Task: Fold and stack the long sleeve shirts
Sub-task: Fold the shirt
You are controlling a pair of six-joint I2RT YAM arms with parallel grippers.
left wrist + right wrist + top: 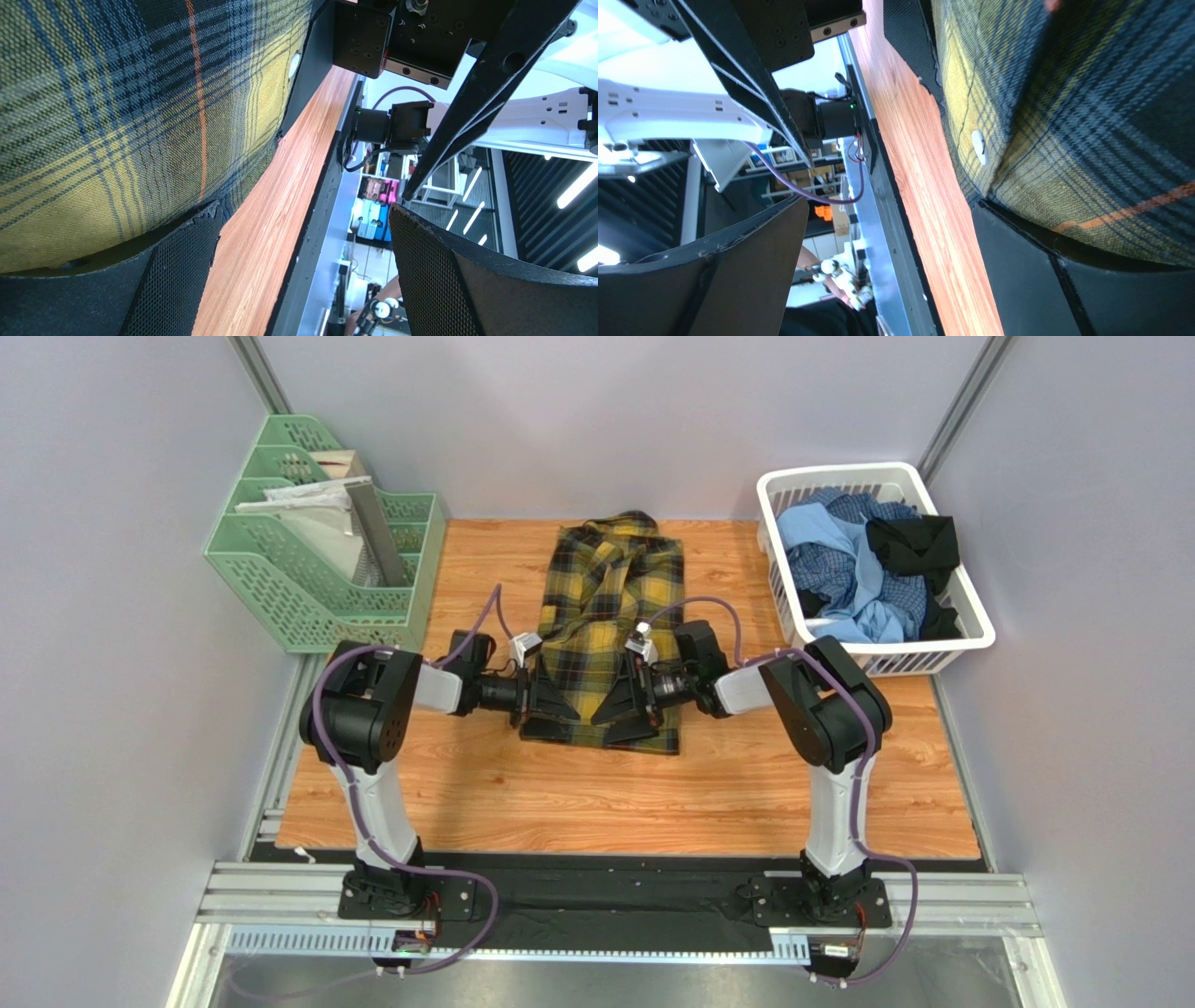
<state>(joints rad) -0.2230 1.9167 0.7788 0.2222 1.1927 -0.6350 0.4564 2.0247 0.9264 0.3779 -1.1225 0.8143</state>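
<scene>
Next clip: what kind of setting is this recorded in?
Probably a lab robot cell, not a home: a wooden tabletop boxed in by grey panels, a left arm and right arm bolted to a metal rail, and a white laundry basket of shirts staged at one side.

No writing can be read anywhere (labels too blurred).

Pale grey walls (589,420) shut in top, left & right of the overhead view w/ alu posts (260,375) in upper corners, light wood-grain tabletop (631,798) at centre, silver rail (968,903) along bottom, green desk organiser (302,595) upper left, strip lights (579,185) bright at right edge of left-wrist view.
</scene>
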